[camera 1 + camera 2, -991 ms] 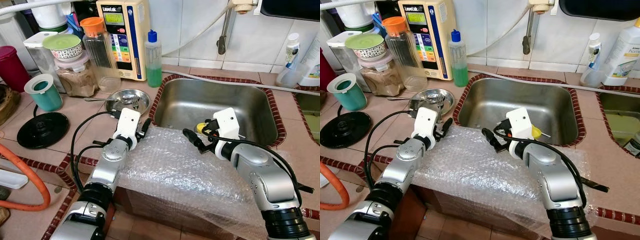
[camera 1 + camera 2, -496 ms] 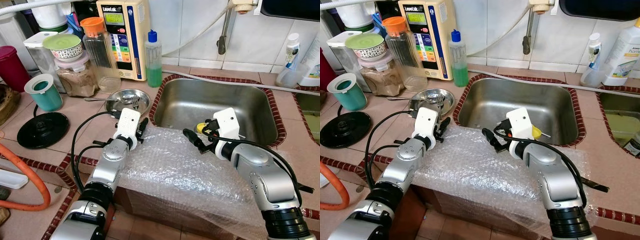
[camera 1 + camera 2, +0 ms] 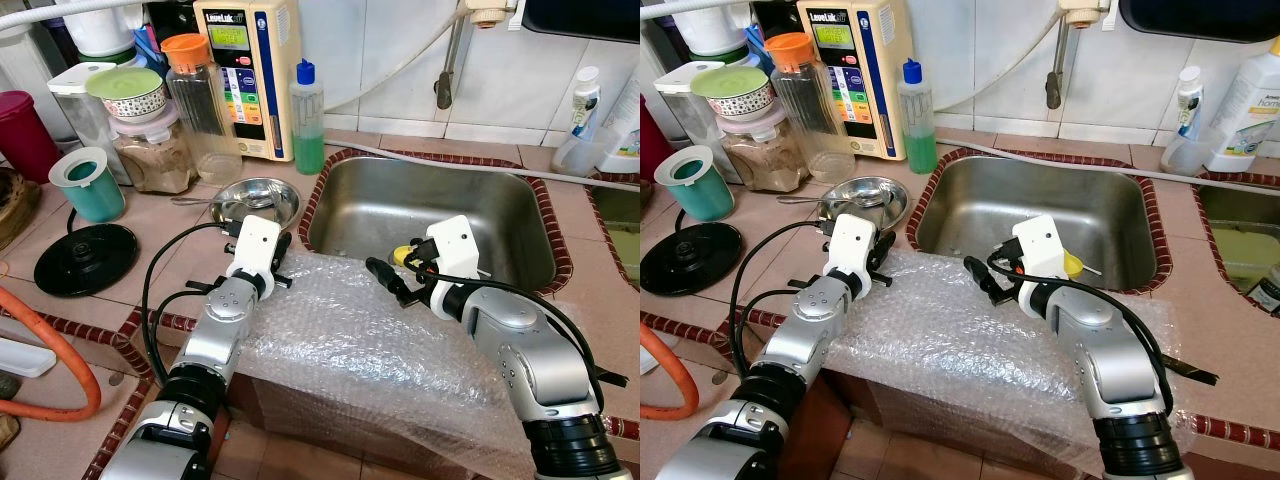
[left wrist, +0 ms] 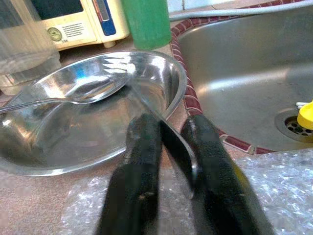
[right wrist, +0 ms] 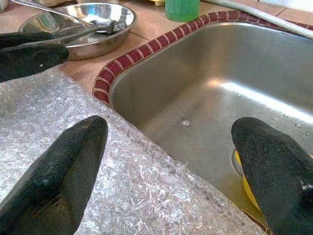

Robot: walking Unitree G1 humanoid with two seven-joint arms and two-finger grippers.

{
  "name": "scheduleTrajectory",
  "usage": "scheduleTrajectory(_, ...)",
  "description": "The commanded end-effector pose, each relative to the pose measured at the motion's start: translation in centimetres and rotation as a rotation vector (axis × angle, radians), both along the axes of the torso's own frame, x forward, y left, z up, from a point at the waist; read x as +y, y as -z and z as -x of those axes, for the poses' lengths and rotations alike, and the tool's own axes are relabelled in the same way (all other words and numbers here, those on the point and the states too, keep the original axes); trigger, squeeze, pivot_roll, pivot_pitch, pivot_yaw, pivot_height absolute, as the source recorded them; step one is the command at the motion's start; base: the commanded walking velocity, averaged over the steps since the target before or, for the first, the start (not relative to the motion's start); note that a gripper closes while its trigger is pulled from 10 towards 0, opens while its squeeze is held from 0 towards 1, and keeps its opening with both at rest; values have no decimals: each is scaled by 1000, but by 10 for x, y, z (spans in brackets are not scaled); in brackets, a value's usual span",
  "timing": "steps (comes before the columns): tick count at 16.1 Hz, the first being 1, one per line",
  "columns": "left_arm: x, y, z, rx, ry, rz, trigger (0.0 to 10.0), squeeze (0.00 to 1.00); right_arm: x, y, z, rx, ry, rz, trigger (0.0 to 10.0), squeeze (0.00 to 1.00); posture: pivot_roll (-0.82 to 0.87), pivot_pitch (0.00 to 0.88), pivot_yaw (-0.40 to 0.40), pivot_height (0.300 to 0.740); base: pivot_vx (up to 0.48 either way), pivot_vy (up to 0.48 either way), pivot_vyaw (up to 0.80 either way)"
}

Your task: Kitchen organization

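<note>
A shallow steel bowl (image 3: 255, 197) with a spoon (image 4: 93, 88) in it sits on the tiled counter, left of the steel sink (image 3: 440, 205). My left gripper (image 3: 283, 247) is at the bowl's near rim, shut on the thin handle of a fork (image 4: 173, 144) whose tines reach over the bowl. Over the sink's front edge my right gripper (image 3: 385, 280) stands open with nothing between its fingers (image 5: 58, 171). A sheet of bubble wrap (image 3: 370, 340) lies across the counter edge under both arms. A small yellow object (image 4: 305, 115) rests by the drain.
Behind the bowl stand a green soap bottle (image 3: 307, 115), a cream water machine (image 3: 245, 70) and several jars (image 3: 150, 150). A teal cup (image 3: 85, 185), a black lid (image 3: 85, 258) and an orange hose (image 3: 70, 350) lie at the left. A tap (image 3: 445, 70) hangs over the sink.
The left gripper has turned a little in place, and the fork has turned with it. The right arm has not moved.
</note>
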State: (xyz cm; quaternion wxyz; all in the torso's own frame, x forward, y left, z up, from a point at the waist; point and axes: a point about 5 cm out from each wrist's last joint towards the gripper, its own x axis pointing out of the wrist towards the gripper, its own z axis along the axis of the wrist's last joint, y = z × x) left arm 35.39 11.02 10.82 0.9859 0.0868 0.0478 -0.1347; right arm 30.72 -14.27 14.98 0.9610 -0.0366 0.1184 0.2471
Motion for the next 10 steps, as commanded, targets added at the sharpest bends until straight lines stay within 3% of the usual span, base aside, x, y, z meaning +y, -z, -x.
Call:
scheduleTrajectory(1, 2, -7, -3, -30, -7, -12, 0, 0, 0, -4, -1, -9, -8, 2, 10000, 0, -81, 0, 67, 740, 0, 0, 0)
scheduleTrajectory(7, 3, -25, -4, -150, -41, -37, 0, 0, -1, -4, -2, -10, -2, 2, 10000, 0, -78, 0, 66, 740, 0, 0, 0)
scheduleTrajectory(10, 15, -33, -4, -207, -120, -79, 0, 0, -1, -4, -3, -10, -1, 1, 10000, 0, -74, 0, 63, 740, 0, 0, 0)
